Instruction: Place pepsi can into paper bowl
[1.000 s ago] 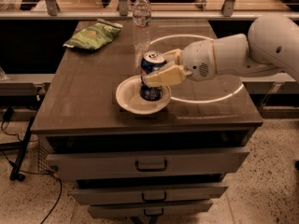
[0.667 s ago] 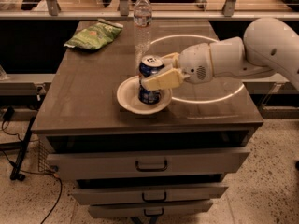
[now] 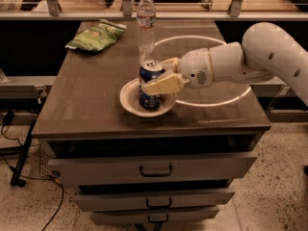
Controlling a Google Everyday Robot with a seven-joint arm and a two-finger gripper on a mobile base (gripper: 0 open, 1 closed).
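The pepsi can [image 3: 149, 100] is dark blue with a silver top and stands upright inside the off-white paper bowl [image 3: 129, 102] near the front middle of the table. My gripper [image 3: 154, 79] reaches in from the right and is opening around the can's upper half, one tan finger [image 3: 162, 85] across its front. The can's bottom appears to rest in the bowl.
A clear plastic water bottle [image 3: 145, 25] stands just behind the can. A green chip bag [image 3: 96, 35] lies at the table's back left. The table [image 3: 82, 105] is a dark drawer cabinet with its top drawer [image 3: 154, 167] slightly open.
The gripper and can have stayed over the bowl, with the can sitting slightly lower in it. The arm has barely moved.
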